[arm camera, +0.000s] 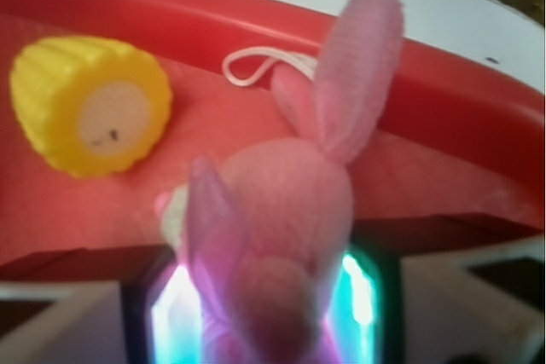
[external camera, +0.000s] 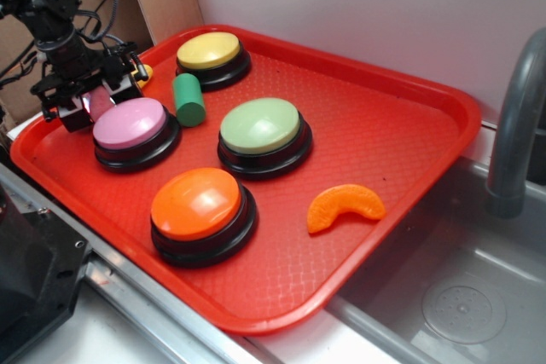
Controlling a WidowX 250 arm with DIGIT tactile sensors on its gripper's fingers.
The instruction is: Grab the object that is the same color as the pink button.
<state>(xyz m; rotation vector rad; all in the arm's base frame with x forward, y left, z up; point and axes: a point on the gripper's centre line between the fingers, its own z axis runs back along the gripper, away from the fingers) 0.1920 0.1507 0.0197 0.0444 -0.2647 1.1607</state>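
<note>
The pincer sits at the tray's back-left corner, just behind the pink button, and it is pinching the toy, a bit of pink showing between its black fingers. In the wrist view the toy fills the middle: a soft pink body with two long ears, one pointing up toward the tray's rim, the other slanting toward the lower left, a whitish spot at its left side and a thin white loop lying on the tray beside the upper ear. The toy's lower part is held between the pincer's two sides, where bright pink and teal light glows. The corn, yellow with a pale cut end facing the camera, lies on the tray to the toy's left, close but apart from it; in the exterior view only a yellow sliver of it shows beside the pincer. Further out, a green cylinder lies between the pink button and the yellow button. The green button stands near the tray's middle, the orange button toward the front edge, and an orange slice lies to the right of them. The tray rests on the counter beside a sink, with a grey faucet at the right.
</note>
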